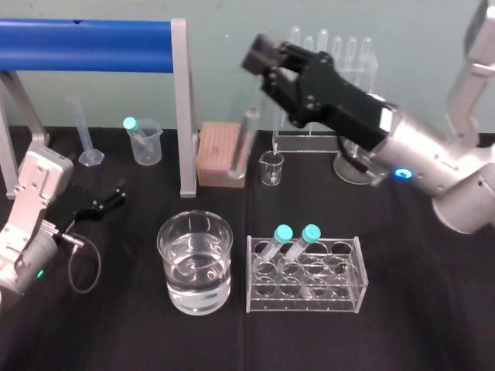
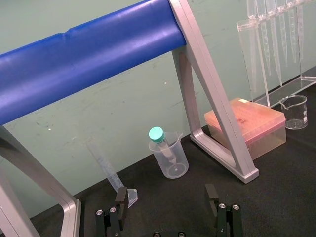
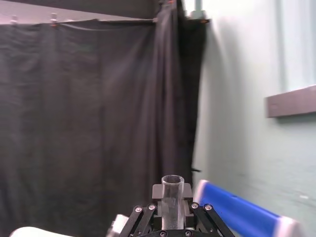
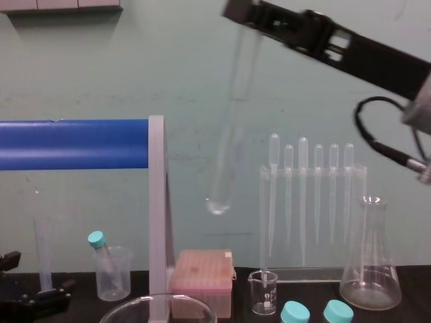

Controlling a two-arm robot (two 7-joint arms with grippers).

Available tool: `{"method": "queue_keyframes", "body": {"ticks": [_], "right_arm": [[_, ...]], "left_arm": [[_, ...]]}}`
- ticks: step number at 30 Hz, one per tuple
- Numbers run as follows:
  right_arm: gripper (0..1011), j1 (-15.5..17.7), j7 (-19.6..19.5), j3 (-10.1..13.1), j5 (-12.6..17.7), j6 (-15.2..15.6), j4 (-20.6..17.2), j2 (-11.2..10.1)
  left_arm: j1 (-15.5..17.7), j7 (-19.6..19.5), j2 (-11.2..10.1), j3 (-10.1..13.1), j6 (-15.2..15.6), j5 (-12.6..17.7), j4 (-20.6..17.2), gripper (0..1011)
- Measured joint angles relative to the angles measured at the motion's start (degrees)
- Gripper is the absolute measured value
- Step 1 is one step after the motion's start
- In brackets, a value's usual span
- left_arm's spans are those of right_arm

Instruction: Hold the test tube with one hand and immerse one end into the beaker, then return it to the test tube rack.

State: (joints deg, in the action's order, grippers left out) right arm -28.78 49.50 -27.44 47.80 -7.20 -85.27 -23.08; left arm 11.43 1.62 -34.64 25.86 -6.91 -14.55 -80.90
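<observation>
The right gripper [image 4: 244, 15] is clenched just below the mouth of the test tube [image 4: 229, 128]. It holds the tube high over the table's far middle, rounded end down, probably to clear the glassware. The water-filled beaker [image 1: 165, 255] sits near, left of the rack [image 1: 360, 267]. The left gripper [image 2: 167, 198] rests released at the left.

The test tube [image 4: 232, 121] is clear, smooth glass, and so is the glossy beaker [image 1: 195, 216]. The rack [image 1: 305, 297] is transparent hard plastic with shiny edges, and its tubes wear teal plastic caps [image 1: 284, 232]. The tabletop [image 1: 418, 309] is matt black. The bar [image 1: 85, 46] is smooth blue with a soft sheen, on a brushed grey metal frame [image 1: 184, 116]. The right hand [image 4: 248, 20] is matt black, its arm shell [image 1: 433, 154] smooth silver-grey. The curtain [image 3: 89, 123] is dark, matt cloth.
</observation>
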Motion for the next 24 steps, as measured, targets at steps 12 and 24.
{"method": "queue_keyframes", "body": {"ticks": [12,24], "right_arm": [[229,-2.44,2.69,-7.17,-0.59,3.23,0.97,1.40],[228,-2.43,-1.23,-10.66,-3.95,3.32,1.54,0.36]], "left_arm": [[0.00,0.00,0.00,0.00,0.00,0.00,0.00,1000],[0.00,0.00,0.00,0.00,0.00,0.00,0.00,1000]]}}
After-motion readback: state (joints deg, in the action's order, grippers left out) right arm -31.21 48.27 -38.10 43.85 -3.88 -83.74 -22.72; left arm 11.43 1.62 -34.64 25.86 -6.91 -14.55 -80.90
